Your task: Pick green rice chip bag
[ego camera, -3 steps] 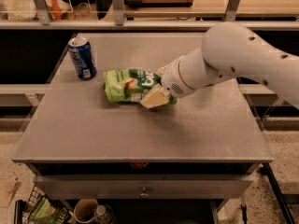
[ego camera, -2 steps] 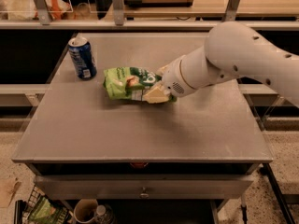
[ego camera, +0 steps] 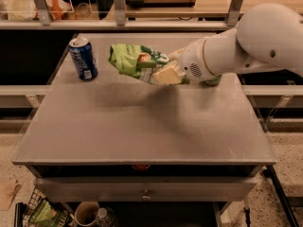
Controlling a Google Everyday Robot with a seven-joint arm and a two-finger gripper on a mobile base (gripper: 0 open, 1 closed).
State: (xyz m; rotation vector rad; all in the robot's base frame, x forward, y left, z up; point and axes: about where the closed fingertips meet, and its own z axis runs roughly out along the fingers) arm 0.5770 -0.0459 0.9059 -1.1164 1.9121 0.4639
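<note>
Claw [ego camera: 166,74] tight around green rice chip bag [ego camera: 129,58], aloft over grey table [ego camera: 142,131], near 1 blue can [ego camera: 84,58].

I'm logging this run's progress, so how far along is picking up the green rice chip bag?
Nearly done. Done: the gripper is shut on one end of the green rice chip bag. In hand: the bag hangs above the table, its shadow beneath it, near the blue can. Left: probably only carrying it clear while keeping the grip.
</note>
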